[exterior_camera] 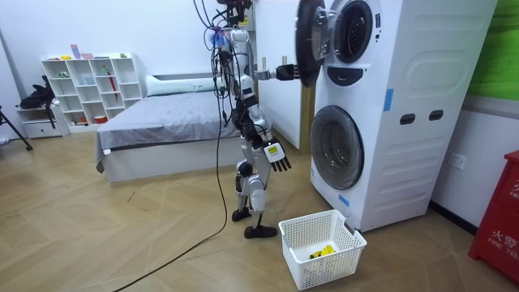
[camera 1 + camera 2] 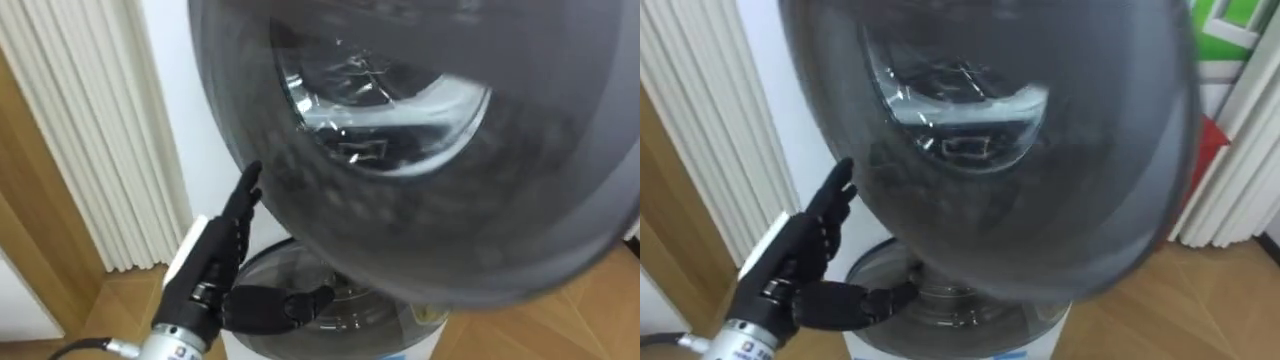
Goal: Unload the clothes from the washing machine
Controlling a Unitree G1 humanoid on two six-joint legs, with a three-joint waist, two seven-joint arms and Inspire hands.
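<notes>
At the lower left rim of the open round door [image 2: 450, 210], the left hand's fingers [image 2: 245, 195] stand straight and close together, pointing up, with their tips against the door's dark edge. The thumb [image 2: 295, 298] sticks out sideways under the door, and nothing is held in the left hand [image 2: 205, 265], which shows as an open black palm raised from the lower left of the eye views. The door's clear glass bowl [image 2: 385, 90] bulges toward the camera, and below it lies the grey door of the lower machine [image 2: 365, 312]. A white ribbed surface [image 2: 100, 120] runs up the wall on the left, over a wooden floor. From the room view the robot stands upright facing a white stacked washing machine [image 1: 422, 57], its left arm stretched out level to the upper door, which is swung wide. The upper drum [image 1: 354, 31] is dark inside, and whether clothes lie in it cannot be told. The right hand [image 1: 278, 156] hangs low beside the thigh with loose, spread fingers, holding nothing. On the floor just before the machine sits a white basket [image 1: 302, 274], with a small yellow item [image 1: 323, 251] lying in it. Behind the robot are a bed [image 1: 162, 122] and a white shelf [image 1: 89, 85].
</notes>
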